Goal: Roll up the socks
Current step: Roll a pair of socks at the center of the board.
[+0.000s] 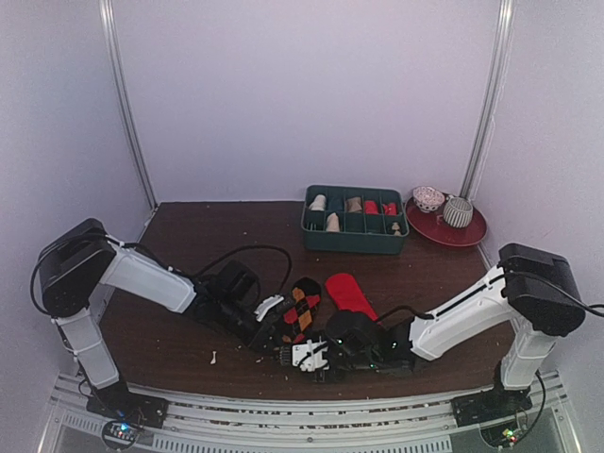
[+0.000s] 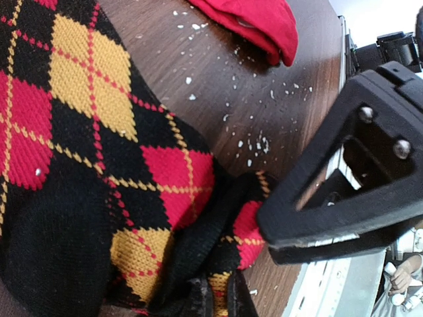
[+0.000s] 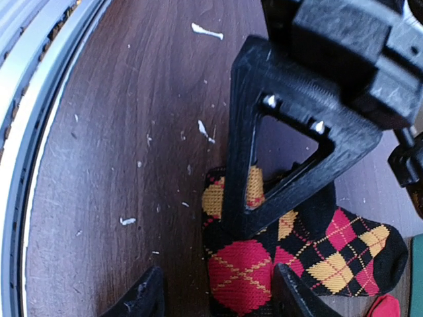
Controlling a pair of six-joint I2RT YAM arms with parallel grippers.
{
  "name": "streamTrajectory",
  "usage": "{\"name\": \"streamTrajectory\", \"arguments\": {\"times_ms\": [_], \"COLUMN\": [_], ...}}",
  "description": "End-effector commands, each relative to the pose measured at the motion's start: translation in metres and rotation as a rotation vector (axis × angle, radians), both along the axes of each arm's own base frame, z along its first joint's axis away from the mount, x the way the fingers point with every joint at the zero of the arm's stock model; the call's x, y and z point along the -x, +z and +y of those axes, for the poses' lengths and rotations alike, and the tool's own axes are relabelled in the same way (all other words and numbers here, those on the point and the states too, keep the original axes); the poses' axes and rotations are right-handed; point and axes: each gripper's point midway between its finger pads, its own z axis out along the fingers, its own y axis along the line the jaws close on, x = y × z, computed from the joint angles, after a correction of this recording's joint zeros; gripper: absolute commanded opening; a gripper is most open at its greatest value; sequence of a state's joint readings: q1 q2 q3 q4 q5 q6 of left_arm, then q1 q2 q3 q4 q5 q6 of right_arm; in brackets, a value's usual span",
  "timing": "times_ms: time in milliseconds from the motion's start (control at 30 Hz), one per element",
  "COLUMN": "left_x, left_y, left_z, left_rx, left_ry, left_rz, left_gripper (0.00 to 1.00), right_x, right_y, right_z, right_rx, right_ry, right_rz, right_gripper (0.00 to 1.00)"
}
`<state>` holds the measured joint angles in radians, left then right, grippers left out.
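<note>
The black argyle sock [image 1: 302, 310] lies on the brown table near the front middle, and the plain red sock [image 1: 350, 293] lies just to its right. My left gripper [image 1: 274, 332] is at the argyle sock's near end. In the left wrist view my left gripper [image 2: 221, 297] is shut on a bunched fold of the argyle sock [image 2: 99, 152], with the red sock [image 2: 258, 20] at the top. My right gripper [image 1: 304, 357] is open. In the right wrist view my right gripper [image 3: 218, 300] straddles the argyle sock's end [image 3: 297, 254], behind the left finger [image 3: 284, 132].
A green compartment tray [image 1: 354, 243] holding beige and red rolls stands at the back right. A red plate [image 1: 453, 234] with two round bundles is beside it. White crumbs dot the table. A metal rail [image 1: 302, 415] runs along the near edge.
</note>
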<state>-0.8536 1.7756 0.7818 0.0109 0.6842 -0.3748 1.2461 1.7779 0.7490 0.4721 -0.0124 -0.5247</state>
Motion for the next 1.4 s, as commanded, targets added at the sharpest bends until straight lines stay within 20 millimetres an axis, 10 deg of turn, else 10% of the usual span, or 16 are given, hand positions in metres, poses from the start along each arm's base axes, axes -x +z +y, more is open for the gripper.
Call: {"name": "streamTrajectory", "arguments": {"times_ms": [0, 467, 667, 900, 1367], "left_x": [0.015, 0.01, -0.04, -0.062, -0.028], "left_y": [-0.031, -0.013, 0.037, 0.114, 0.065], "left_z": [0.023, 0.017, 0.016, 0.021, -0.005], "left_rx": [-0.132, -0.084, -0.046, 0.182, 0.246], "left_ry": [0.001, -0.01, 0.143, 0.223, 0.03], "left_rz": [0.067, 0.015, -0.288, -0.69, -0.8], "left_gripper": [0.0, 0.0, 0.45, 0.65, 0.64], "right_x": [0.003, -0.01, 0.014, 0.042, 0.023], "right_y": [-0.02, -0.055, -0.06, -0.088, -0.112], "right_z": [-0.008, -0.016, -0.034, -0.048, -0.073], "right_rx": [0.045, 0.109, 0.07, 0.092, 0.171], "right_ry": [-0.021, -0.147, -0.19, -0.283, -0.52], "right_rz": [0.025, 0.195, 0.614, 1.2, 1.491], "right_gripper": [0.54, 0.17, 0.12, 0.12, 0.12]}}
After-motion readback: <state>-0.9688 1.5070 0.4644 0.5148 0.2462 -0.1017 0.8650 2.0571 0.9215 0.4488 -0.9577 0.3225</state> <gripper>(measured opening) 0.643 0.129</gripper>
